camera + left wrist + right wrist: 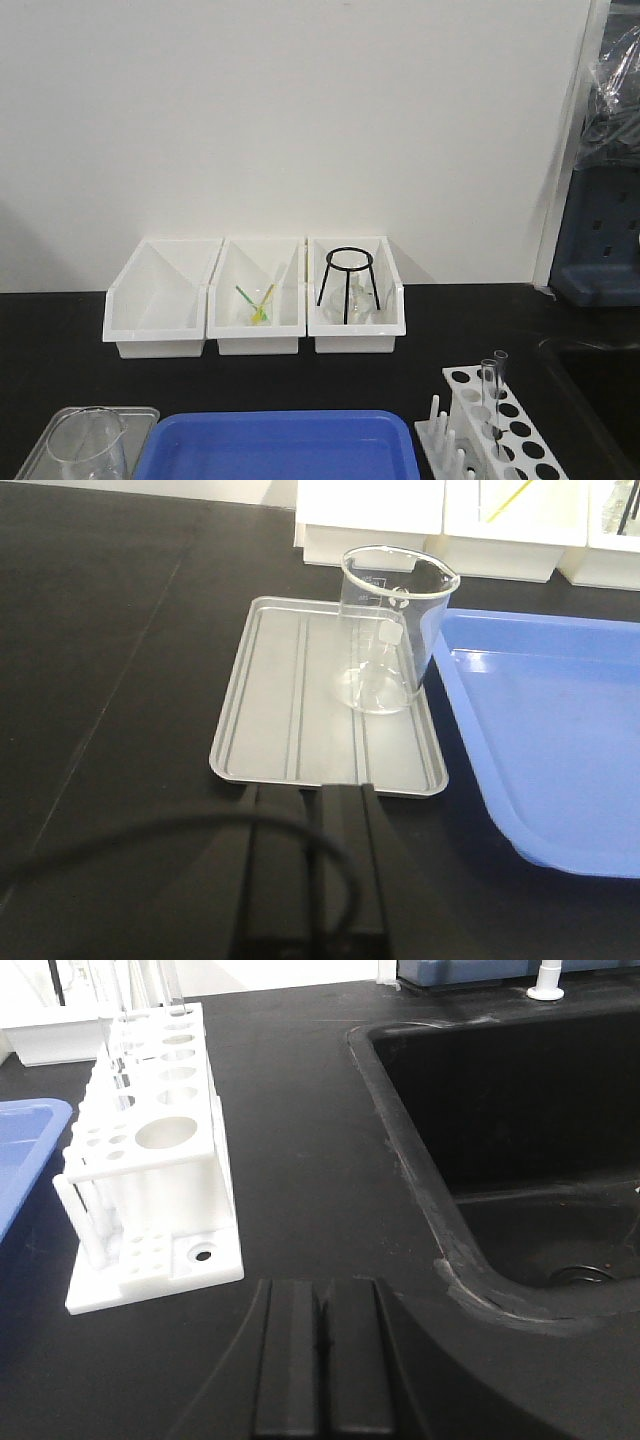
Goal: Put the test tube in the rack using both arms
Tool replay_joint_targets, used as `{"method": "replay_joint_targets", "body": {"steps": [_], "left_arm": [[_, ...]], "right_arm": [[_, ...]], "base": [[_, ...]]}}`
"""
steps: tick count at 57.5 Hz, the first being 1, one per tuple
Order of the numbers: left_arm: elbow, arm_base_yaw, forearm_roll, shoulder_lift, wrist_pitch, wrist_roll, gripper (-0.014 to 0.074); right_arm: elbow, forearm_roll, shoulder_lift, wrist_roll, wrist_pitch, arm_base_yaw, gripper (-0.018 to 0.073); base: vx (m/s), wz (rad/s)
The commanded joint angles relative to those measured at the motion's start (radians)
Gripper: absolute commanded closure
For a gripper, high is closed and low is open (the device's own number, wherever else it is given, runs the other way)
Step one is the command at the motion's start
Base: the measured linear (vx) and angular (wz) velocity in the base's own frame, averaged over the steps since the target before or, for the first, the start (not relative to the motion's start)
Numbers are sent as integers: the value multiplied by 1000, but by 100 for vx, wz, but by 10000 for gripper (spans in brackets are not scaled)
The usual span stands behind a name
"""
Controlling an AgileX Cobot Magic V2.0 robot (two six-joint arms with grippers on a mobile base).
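Along the far wall, three bins (257,300) in a row, the right one holding a wire tripod stand (348,285). Nearer, from left to right: a beaker (392,630) standing on a flat tray (280,710), a basin (275,445) just beside that tray, then the rack (495,425) with two test tubes (491,395) upright in it. At far right of the rack, a sunken sink (520,1140).
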Motion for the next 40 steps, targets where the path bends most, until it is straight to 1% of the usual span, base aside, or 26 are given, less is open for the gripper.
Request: {"method": "replay_joint_targets", "body": {"steps": [1,11,40], "left_arm": [[-29,0,-4,-15,-77,-3,582],[-29,0,-4,-15,-77,-3,582],[-29,0,-4,-15,-77,-3,582]], "right_arm": [[-16,-16,-8,0,-79,-4,570],[-16,-30,-8,0,-79,-4,570],[-16,-30,-8,0,-78,-4,570]], "base": [[0,0],[0,0],[0,0]]}}
